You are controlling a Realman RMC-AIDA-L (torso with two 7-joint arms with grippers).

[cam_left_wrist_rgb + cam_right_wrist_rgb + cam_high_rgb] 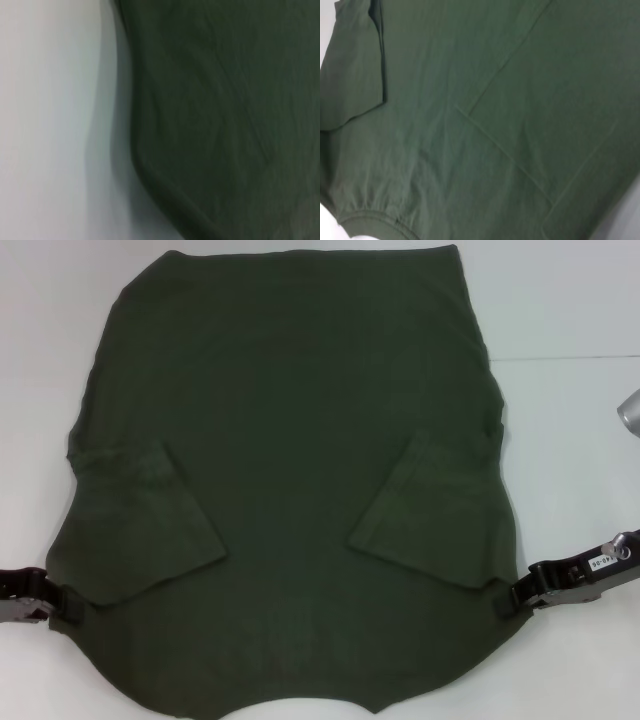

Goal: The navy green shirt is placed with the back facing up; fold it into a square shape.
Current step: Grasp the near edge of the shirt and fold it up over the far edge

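The navy green shirt [290, 420] lies flat on the white table [570, 460], plain side up. Its collar [310, 702] is at the near edge and its hem at the far end. Both short sleeves are folded inward onto the body, one [150, 525] on the left and one [425, 510] on the right. My left gripper [66, 603] pinches the shirt's left edge near the shoulder. My right gripper [506, 598] pinches the right edge at the same height. The left wrist view shows the shirt edge [145, 165] casting a shadow on the table. In the right wrist view the shirt [445, 150] fills the frame, with a folded sleeve [555, 110] across it.
A grey metal part [630, 408] pokes in at the right edge of the head view. A thin seam [570, 358] runs across the table at the far right. Bare white table surrounds the shirt on both sides.
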